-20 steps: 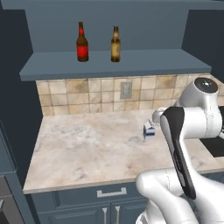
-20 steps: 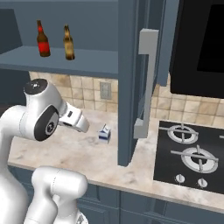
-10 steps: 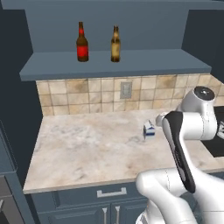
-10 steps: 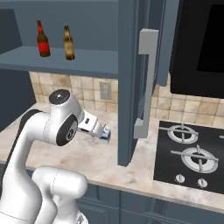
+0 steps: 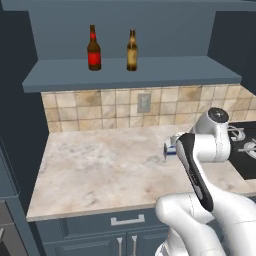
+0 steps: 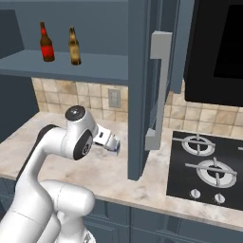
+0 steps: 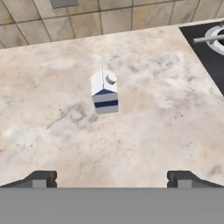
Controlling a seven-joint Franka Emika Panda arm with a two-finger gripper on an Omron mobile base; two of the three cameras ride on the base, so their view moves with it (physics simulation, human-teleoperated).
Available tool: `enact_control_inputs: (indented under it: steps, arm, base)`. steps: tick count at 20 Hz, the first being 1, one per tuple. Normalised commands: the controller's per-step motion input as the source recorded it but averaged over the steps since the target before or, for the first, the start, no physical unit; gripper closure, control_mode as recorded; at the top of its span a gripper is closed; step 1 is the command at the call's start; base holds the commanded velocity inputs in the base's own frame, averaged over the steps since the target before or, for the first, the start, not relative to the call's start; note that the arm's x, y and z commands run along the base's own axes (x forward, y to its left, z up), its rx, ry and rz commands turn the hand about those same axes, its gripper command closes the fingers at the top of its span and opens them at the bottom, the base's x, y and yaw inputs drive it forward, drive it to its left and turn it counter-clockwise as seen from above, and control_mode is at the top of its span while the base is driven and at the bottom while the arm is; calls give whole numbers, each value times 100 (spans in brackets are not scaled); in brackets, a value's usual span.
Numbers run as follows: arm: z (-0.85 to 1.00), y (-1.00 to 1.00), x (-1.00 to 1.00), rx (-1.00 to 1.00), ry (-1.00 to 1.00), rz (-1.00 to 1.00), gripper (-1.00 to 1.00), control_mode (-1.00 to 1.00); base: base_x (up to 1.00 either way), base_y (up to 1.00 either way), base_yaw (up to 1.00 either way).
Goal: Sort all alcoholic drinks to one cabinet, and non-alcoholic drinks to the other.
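Up on the grey-blue cabinet shelf (image 5: 150, 72), in the upper middle of the left base view, stood two slim brown glass bottles. One was the beer bottle with the red label (image 5: 93, 49), and the beer bottle with the tan label (image 5: 132, 51) stood just to its right. They were near each other but not touching, and both were upright. From the right base view I saw the same two in the upper left of the frame, the red one (image 6: 46, 42) and the tan one (image 6: 73, 47).

My claw (image 7: 111, 178) was spread wide and held nothing. Its two dark fingertips (image 7: 40, 178) sat far apart at the bottom of the hand view.

Above my claw in the hand view, near the middle, a small white milk carton with a blue band and a round cap (image 7: 104, 92) stood on the light marble counter (image 7: 52, 131). It was well apart from my fingertips. In the left base view the carton (image 5: 169, 149) peeked out just left of my white arm, at the middle right. In the right base view a bit of it (image 6: 116, 147) showed in the middle of the frame, next to my wrist.

A black stove top with round burners (image 6: 209, 171) lay at the right of that frame. An open grey-blue cabinet door with a long pale handle (image 6: 159, 90) hung in the upper middle. Tan tiles (image 5: 90, 107) covered the wall behind the counter.
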Motion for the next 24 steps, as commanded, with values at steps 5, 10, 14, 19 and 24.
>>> enact_control_inputs:
  steps: [5, 10, 14, 19, 24]
  arm:
    - [-26, 0, 34, 0, 2, 0, -100, -100]
    - [-27, 0, 36, 0, 3, 0, -100, -100]
    - [-23, 0, 36, 0, 0, 0, -100, -100]
    - [-8, 0, 30, 0, 0, 0, -100, -100]
    - [-5, 0, 31, 0, 0, 0, -100, -100]
  base:
    - [0, 0, 0]
    - [0, 0, 0]
    - [0, 0, 0]
    - [0, 0, 0]
    - [0, 0, 0]
